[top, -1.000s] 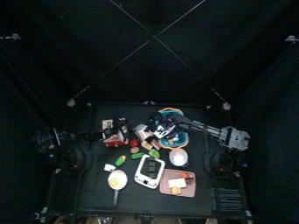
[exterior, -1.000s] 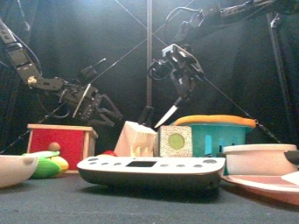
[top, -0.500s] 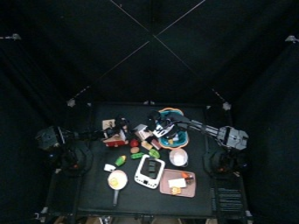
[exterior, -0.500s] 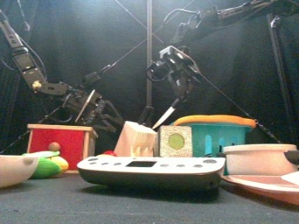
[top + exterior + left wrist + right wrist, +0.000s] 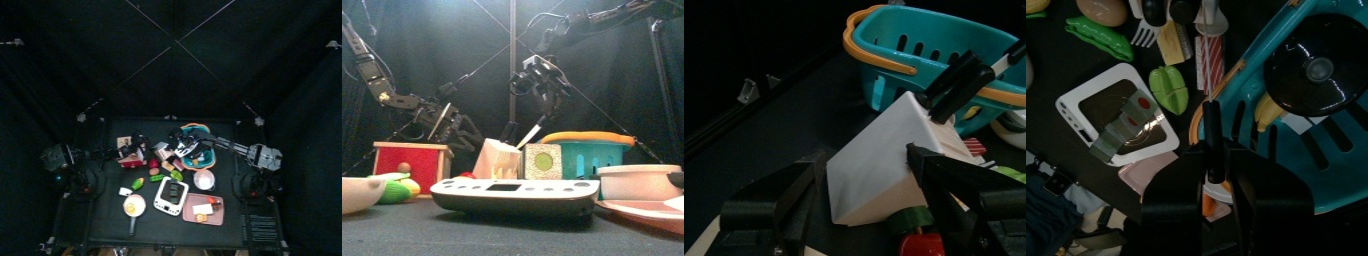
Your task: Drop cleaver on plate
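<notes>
The right gripper [image 5: 537, 78] hangs high over the middle, jaws partly open, while the left gripper [image 5: 442, 120] sits low, jaws apart.

Black curtains [image 5: 80, 60] enclose the small black table [image 5: 114, 200] on three sides.

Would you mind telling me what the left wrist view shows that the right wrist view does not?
Only the left wrist view plainly shows the white knife block with its black handles, just ahead of the left end effector, whose jaws are open. Only the right wrist view shows the white scale, the green pepper half, the pea pod and a black lid inside the basket. Both show the teal basket.
</notes>
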